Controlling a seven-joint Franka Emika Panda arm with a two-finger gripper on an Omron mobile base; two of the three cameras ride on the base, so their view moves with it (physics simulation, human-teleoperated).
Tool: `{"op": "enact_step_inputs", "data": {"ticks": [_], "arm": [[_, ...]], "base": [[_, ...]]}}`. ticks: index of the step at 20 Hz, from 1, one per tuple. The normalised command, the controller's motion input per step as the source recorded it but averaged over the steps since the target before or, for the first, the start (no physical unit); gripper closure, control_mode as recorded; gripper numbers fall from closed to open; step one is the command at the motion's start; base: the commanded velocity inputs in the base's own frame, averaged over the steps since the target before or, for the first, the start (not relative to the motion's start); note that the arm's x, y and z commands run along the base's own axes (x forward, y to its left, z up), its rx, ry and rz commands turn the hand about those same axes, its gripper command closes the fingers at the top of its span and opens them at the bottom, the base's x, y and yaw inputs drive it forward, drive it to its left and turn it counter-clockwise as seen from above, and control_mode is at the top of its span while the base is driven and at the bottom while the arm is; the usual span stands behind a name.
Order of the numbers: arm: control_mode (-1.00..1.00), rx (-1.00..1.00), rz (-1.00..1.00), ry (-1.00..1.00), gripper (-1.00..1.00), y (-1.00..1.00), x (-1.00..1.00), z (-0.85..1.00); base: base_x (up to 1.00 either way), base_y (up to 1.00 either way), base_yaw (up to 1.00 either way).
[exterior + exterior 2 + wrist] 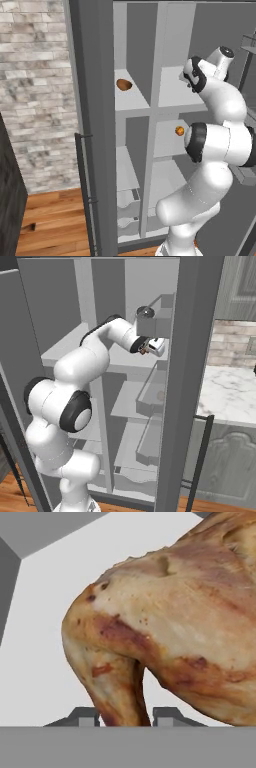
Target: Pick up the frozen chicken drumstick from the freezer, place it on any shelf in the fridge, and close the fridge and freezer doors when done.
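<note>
Tan-brown and mottled, the chicken drumstick (170, 627) sits clamped in the claw (122, 716), its narrow end pinched between the two dark fingertips (82, 716) in the hand view. Behind it lies the pale grey shelf (45, 662) of the fridge (125, 361). From the right base view, the white arm (75, 386) reaches into the wider compartment, with the claw (148, 349) just above an upper shelf (65, 348) near the open fridge door (187, 381). In the left base view, a darker brown lump (124, 84) rests on a freezer (130, 125) shelf, and a small orange ball (179, 131) sits lower in the fridge. Both doors stand open.
</note>
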Motion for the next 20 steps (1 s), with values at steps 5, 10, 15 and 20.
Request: {"op": "enact_step_inputs", "data": {"ticks": [5,10,15,20], "arm": [[-1.0,-0.03,-0.01,0.08,-1.0,0.3,0.66,-0.01],[-1.0,-0.05,-0.03,0.04,-1.0,0.58,0.26,0.18],[-1.0,-0.01,-0.05,0.02,-1.0,0.53,-0.59,0.2],[-1.0,0.0,-0.08,0.01,-1.0,0.28,-1.0,0.04]], "base": [[0.0,0.0,0.0],[0.0,0.0,0.0],[0.0,0.0,0.0],[0.0,0.0,0.0]]}}
